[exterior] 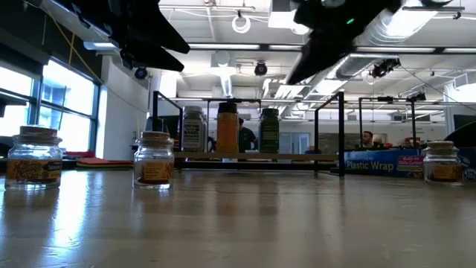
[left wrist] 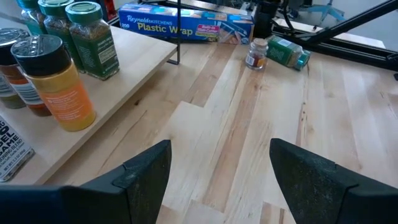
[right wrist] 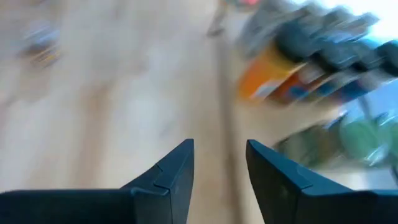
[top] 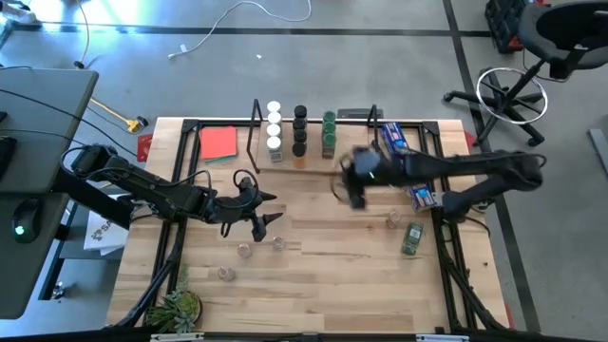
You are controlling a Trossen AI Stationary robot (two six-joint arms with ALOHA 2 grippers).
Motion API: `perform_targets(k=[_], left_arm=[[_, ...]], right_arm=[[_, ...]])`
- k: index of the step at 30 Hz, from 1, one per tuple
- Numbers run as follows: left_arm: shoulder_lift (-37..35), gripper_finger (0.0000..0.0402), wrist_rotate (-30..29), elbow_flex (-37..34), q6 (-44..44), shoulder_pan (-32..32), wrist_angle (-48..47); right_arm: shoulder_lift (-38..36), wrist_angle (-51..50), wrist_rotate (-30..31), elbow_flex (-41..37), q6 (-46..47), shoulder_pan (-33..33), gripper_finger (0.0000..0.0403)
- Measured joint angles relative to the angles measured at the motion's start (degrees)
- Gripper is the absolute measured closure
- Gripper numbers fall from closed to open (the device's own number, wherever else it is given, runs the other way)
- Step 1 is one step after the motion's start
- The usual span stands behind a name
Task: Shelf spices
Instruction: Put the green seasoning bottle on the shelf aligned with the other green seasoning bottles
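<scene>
while about a dozen spices [top: 300,134] stand on the shelf [top: 313,163] | left pincer [top: 267,216] spread, empty | right pincer [top: 352,195] parted, empty

Four cameras covering one bench [top: 323,275]

One is looking straight down, one is peering level across the boards, and both wrist cameras are aiming close toward the shelf [top: 313,163], shared by all; the right wrist's blurred picture is probably showing it too.

red card [top: 219,143] | blue plastic-wrap box [left wrist: 186,22]; white lettering | orange jar [left wrist: 59,87]; black lid | green-lidded jar [left wrist: 93,38]
</scene>
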Motion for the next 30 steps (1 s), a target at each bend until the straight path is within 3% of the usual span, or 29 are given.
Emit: perform_targets(k=[3,9,13,23,30], left_arm=[[0.0,0.0133,-0.1,0.0,0.0,0.0,0.0],[0.0,0.0133,-0.6,0.0,1.6,0.0,1.5],[0.0,0.0133,-0.7,0.0,4.0,0.0,4.0],[0.0,0.0133,-0.7,0.0,4.3,0.0,4.3],[0.0,0.0133,-0.6,0.0,4.6,0.0,4.3]], right_arm=[[-4.7,-13.4,-1.4,0.0,6.0,7.8,0.0262],[-9.2,-37.5,-15.3,0.0,20.0,20.3,0.0262],[-8.3,-46.0,-20.9,0.0,20.6,27.1,0.0249],[-1.5,-51.3,-19.5,-0.1,6.0,33.3,0.0106],[3.1,-47.5,-14.0,-6.2,-1.6,37.6,0.0087]])
